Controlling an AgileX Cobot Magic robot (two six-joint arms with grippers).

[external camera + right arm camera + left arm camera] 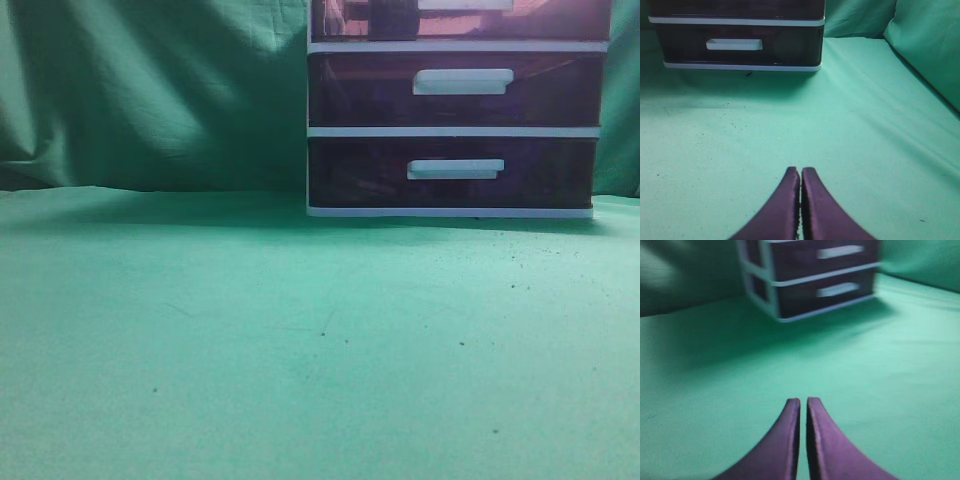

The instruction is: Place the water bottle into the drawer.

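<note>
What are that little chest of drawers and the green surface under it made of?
The drawers look like tinted, see-through glossy plastic: dark purple fronts with faint shapes showing behind. The frame and handles look like opaque white plastic. The green surface seems matte cloth, since it creases and drapes up behind.

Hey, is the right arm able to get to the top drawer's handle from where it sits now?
Probably yes. The right gripper is shut and empty above bare green cloth, and nothing lies between it and the drawer unit. The top drawer is out of its camera's view, so it would need to rise.
</note>
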